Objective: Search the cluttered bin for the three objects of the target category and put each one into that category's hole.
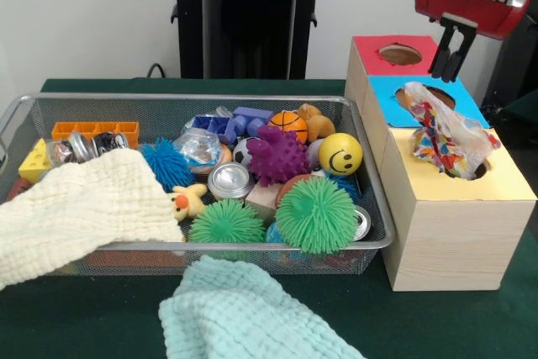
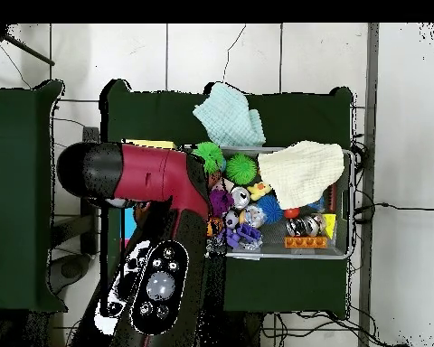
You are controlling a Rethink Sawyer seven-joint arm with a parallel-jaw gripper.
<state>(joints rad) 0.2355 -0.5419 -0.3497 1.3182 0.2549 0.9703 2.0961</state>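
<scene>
**Polka-dot bag lodged at the yellow hole**

Wire-mesh silver bin [image 1: 370, 237] sits on the green bench [image 1: 101, 317], full of toys and part-covered by a cream waffle cloth [image 1: 76, 216]. From the front, a thin white polka-dot bag [image 1: 445, 136] sticks half out of the yellow-topped round hole [image 1: 479, 172] in the pale wooden box. The black tool [image 1: 447, 69] hangs above the blue panel, fingers close together, holding nothing. That bag may spring back out unless pushed down.

From overhead, the red arm hides the boxes; no other dotted bags show, so two may lie buried under cloth.
</scene>
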